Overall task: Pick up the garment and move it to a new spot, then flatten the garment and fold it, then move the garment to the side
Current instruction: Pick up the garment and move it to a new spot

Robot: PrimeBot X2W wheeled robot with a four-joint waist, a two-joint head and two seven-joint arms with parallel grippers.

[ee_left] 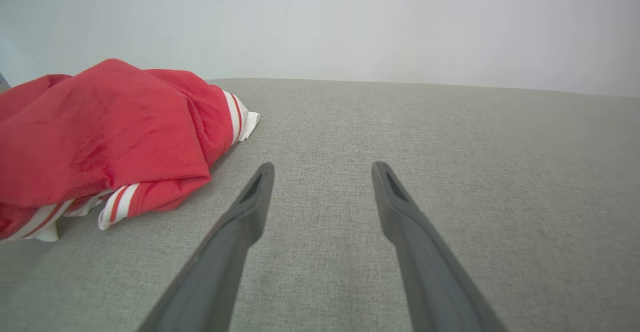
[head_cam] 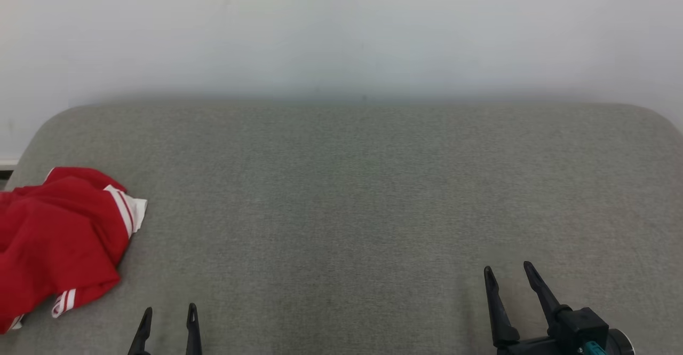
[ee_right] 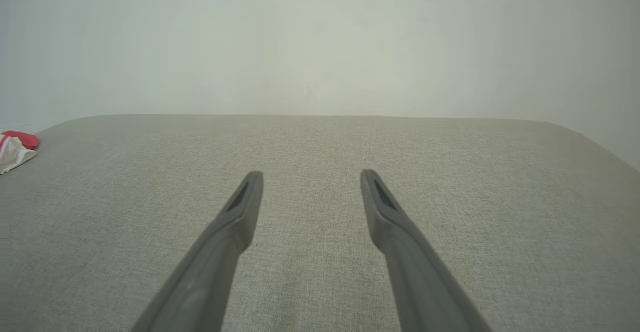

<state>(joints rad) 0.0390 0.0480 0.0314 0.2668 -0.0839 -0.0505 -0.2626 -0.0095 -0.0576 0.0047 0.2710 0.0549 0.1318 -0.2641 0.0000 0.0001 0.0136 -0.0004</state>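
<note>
The garment (head_cam: 58,237), red with white striped trim, lies in a crumpled heap at the far left of the grey upholstered surface (head_cam: 341,184), partly running past the head view's left edge; its layers are bunched over one another, so no hem or sleeve can be traced with confidence. The left gripper (head_cam: 170,308) sits low at the near edge, just right of the heap and apart from it; its two fingers are spread wide with nothing between them, and in the left wrist view they point past the cloth toward bare surface. The right gripper (head_cam: 507,266) sits well apart on the right side, fingers likewise spread and empty.

Judgement: both arms are in a ready posture, jaws wide so that either can close on cloth without a further opening move; the first step, picking up the garment, is not yet begun. The left arm is the nearer and seems the natural one to reach; it would need to turn leftward toward the heap. The broad bare middle is the likely new spot, offering room to flatten and fold. Risk: a pinch on a bunched fold may lift one layer only.
</note>
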